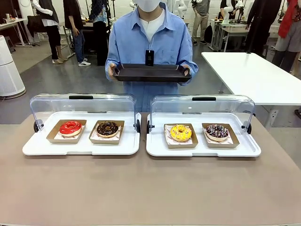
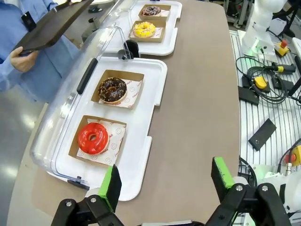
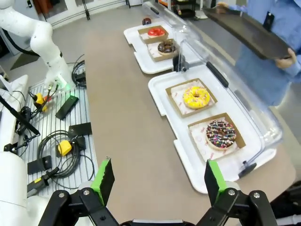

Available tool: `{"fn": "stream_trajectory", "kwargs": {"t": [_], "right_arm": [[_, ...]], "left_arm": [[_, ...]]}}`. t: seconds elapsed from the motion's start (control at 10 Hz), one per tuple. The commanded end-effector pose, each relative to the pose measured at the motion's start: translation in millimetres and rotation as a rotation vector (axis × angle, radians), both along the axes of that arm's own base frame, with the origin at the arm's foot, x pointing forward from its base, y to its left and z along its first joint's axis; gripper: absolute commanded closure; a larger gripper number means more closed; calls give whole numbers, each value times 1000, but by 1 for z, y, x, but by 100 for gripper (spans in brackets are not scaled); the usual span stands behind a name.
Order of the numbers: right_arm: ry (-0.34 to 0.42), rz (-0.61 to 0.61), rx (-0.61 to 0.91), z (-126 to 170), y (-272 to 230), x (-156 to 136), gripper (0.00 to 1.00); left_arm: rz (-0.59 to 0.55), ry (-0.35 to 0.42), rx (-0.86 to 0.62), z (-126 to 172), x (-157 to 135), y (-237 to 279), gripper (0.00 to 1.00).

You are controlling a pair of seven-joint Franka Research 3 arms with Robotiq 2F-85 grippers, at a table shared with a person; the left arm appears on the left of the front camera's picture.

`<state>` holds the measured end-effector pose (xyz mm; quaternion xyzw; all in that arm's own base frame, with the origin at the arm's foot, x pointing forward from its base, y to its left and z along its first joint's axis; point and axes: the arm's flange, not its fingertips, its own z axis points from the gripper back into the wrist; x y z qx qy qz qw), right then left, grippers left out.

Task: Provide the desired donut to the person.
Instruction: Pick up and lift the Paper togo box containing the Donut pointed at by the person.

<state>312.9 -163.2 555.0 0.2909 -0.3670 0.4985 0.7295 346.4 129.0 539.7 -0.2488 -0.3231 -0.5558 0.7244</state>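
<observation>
Our left fingers (image 2: pixel 112 186) stand wide apart, holding nothing, over the brown desk (image 2: pixel 197 94); just ahead of them lie a red glazed ring donut (image 2: pixel 93 137) and, farther on, a chocolate crumb-topped donut (image 2: pixel 112 89). Our right fingers (image 3: pixel 214 179), equally spread and empty, have a sprinkled chocolate donut (image 3: pixel 220 133) and a yellow glazed donut (image 3: pixel 196 97) ahead. Beyond both pairs of fingers, the person (image 1: pixel 136 44) in the light blue shirt holds a flat black tray (image 1: pixel 150 73).

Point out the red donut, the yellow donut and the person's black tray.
red donut (image 1: pixel 64 128), front view, left of its ring
yellow donut (image 1: pixel 175 133), front view, left of its ring
black tray (image 1: pixel 151 75), front view, near wall
</observation>
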Motion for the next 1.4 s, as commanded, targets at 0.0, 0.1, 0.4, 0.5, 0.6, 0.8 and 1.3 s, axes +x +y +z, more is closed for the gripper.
{"fn": "stream_trajectory", "kwargs": {"t": [0.0, 0.1, 0.4, 0.5, 0.6, 0.8, 1.3], "right_arm": [[-28, 13, 33, -2, 0, -1, 0], [-35, 21, 43, -2, 0, 0, 0], [-57, 31, 81, -1, -1, -1, 0], [-56, 38, 85, -3, 0, 0, 0], [-35, 16, 55, 2, 0, -2, 0], [-35, 16, 55, 2, 0, -2, 0], [-35, 16, 55, 2, 0, -2, 0]], "left_arm": [[-9, -43, -15, -1, -2, 4, 0], [-3, -48, -21, -1, -3, 4, 0], [-1, -47, -34, -4, -2, 4, 0], [-11, -47, -34, -5, 0, 2, 0], [8, -12, -9, 1, -1, 3, 0], [8, -12, -9, 1, -1, 3, 0], [8, -12, -9, 1, -1, 3, 0]]}}
